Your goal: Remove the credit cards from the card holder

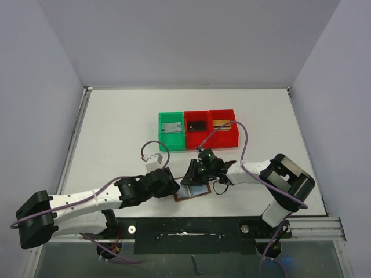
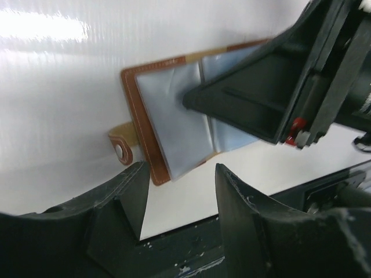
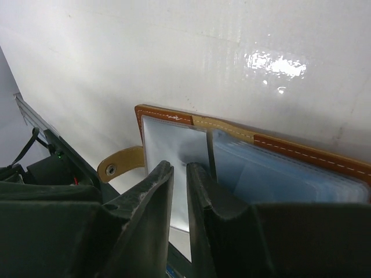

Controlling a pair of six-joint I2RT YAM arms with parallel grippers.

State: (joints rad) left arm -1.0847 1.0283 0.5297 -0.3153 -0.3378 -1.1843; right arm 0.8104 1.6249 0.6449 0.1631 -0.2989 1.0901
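Note:
The card holder (image 1: 192, 191) lies open near the table's front edge, brown-edged with pale blue-grey pockets (image 2: 174, 130) and a tan snap strap (image 3: 119, 163). No credit cards show in its pockets. My right gripper (image 1: 192, 179) points down onto the holder's left page. Its fingers (image 3: 179, 169) stand almost together with a thin slit between them, and only the pocket sheet shows through it. My left gripper (image 2: 181, 174) hovers just left of the holder's near corner, open and holding nothing. From the left wrist, the right gripper's black body (image 2: 272, 95) covers the holder's right half.
Three bins stand in a row behind the holder. The green one (image 1: 172, 138) holds a grey card, the middle red one (image 1: 197, 134) a black card, and the right red one (image 1: 225, 134) a gold card (image 1: 221, 123). A black rail (image 1: 191, 229) runs along the front edge.

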